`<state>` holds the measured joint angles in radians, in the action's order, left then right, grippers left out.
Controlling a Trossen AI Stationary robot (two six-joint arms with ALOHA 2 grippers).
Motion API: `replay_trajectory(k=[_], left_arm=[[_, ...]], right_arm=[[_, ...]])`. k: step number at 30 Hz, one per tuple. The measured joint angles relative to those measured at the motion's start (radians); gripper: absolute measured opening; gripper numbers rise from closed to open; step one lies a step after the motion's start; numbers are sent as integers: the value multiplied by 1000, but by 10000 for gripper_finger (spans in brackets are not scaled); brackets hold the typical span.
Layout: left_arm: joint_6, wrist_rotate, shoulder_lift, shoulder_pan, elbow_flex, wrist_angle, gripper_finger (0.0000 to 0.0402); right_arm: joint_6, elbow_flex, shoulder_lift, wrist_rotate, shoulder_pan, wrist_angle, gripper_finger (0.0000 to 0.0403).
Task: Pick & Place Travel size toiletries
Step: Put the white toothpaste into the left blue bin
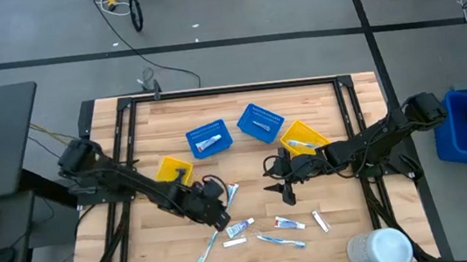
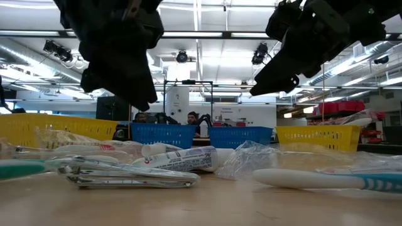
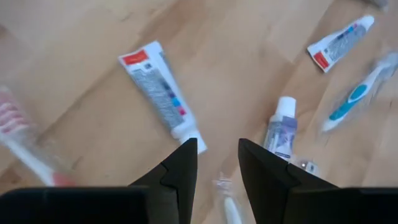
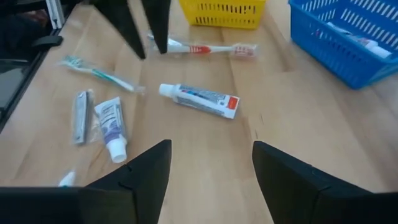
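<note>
The travel size toiletries lie loose on the wooden table near its front edge: a white tube with a red end [image 3: 158, 87], a small tube [image 3: 281, 127], a teal toothbrush [image 3: 357, 93], a red-bristled toothbrush [image 4: 205, 48] and more [image 1: 290, 223]. My left gripper [image 1: 217, 217] hangs open above them, a little above the tube's cap end, with nothing between its fingers [image 3: 217, 155]. My right gripper [image 1: 286, 191] hovers open to the right of it, fingers wide apart [image 4: 211, 168], also holding nothing. In the low view both grippers hang clear of the table.
Two blue mesh baskets [image 1: 208, 138] [image 1: 260, 122] and two yellow ones [image 1: 174, 169] [image 1: 303, 138] stand behind the pile, some with items inside. A large white cylinder [image 1: 379, 249] stands at the front right corner. A black frame [image 1: 229, 89] borders the table.
</note>
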<state>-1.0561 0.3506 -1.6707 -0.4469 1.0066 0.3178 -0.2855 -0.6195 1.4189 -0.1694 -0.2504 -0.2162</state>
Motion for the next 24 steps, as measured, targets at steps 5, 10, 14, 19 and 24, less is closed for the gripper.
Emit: replay_trajectory(k=[5, 10, 14, 19, 24], left_arm=[[48, 1, -98, -8, 143, 117, 110], [48, 8, -139, -1, 213, 145, 110], [43, 28, -137, 9, 216, 162, 124], [42, 48, -149, 13, 216, 160, 148], [43, 21, -188, 14, 215, 194, 166]], right_arm=[[-13, 0, 0, -2, 0, 9, 232], [-13, 0, 0, -2, 0, 11, 241], [-13, 0, 0, -2, 0, 14, 249], [-14, 0, 0, -2, 0, 25, 254], [-13, 0, 0, -2, 0, 34, 244]])
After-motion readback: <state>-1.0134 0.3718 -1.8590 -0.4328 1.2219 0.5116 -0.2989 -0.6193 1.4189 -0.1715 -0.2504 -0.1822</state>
